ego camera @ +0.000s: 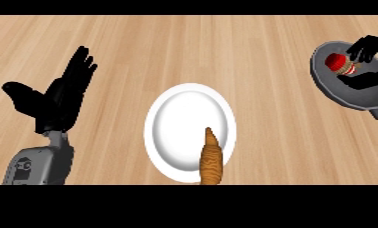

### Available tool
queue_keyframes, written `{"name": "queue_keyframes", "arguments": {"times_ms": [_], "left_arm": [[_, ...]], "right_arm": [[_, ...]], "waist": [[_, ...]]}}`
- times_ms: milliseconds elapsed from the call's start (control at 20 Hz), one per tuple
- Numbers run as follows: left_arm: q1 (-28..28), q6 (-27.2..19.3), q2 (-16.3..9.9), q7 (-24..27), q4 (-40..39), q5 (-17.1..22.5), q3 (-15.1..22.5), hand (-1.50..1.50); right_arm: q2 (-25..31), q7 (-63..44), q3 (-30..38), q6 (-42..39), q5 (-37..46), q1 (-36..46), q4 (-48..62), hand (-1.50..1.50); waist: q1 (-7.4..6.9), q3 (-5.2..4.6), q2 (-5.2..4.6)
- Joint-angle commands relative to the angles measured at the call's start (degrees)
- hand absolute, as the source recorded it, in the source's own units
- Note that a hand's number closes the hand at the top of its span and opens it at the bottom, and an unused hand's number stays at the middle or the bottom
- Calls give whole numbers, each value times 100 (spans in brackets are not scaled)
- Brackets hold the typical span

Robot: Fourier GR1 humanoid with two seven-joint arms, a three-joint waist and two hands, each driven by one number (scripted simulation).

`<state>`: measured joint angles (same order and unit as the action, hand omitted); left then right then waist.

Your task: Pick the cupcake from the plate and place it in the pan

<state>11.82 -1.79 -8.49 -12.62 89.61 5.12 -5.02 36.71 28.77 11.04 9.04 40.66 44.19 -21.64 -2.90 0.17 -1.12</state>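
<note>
The cupcake (340,64), red-topped with a pale wrapper, lies tilted inside the grey pan (330,88) at the right edge. My right hand (365,50) comes in from the right. Its fingers curl over the cupcake's far side and its thumb (361,81) sits on the near side, so the cupcake is pinched between them over the pan's floor. The white plate (181,122) sits in the middle of the counter with no cupcake on it. My left hand (60,96) rests open at the left, fingers up, away from both plate and pan.
An orange-brown tapered thing like a carrot (211,159) lies across the plate's lower right rim, pointing up. The wooden counter (221,47) stretches between plate and pan. The pan runs partly out of view at the right.
</note>
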Motion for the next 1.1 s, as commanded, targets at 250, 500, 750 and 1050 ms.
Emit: {"name": "queue_keyframes", "arguments": {"times_ms": [250,500,750,1050], "left_arm": [[-293,-8,115,-61,351,-24,147,0],[82,-87,-2,-213,110,19,-56,0],[-14,13,-31,-282,232,112,-57,0],[-227,55,-93,-169,290,95,-113,0]], "right_arm": [[142,647,327,-405,-172,309,1111,-150],[478,1265,1151,-1214,-1063,383,1145,-150],[1067,1251,1820,-2411,-1751,365,1509,-150],[1771,1920,2195,-3859,-2159,-375,1692,-150]], "waist": [[-55,11,-7],[68,13,5],[66,20,-14],[130,25,7]]}}
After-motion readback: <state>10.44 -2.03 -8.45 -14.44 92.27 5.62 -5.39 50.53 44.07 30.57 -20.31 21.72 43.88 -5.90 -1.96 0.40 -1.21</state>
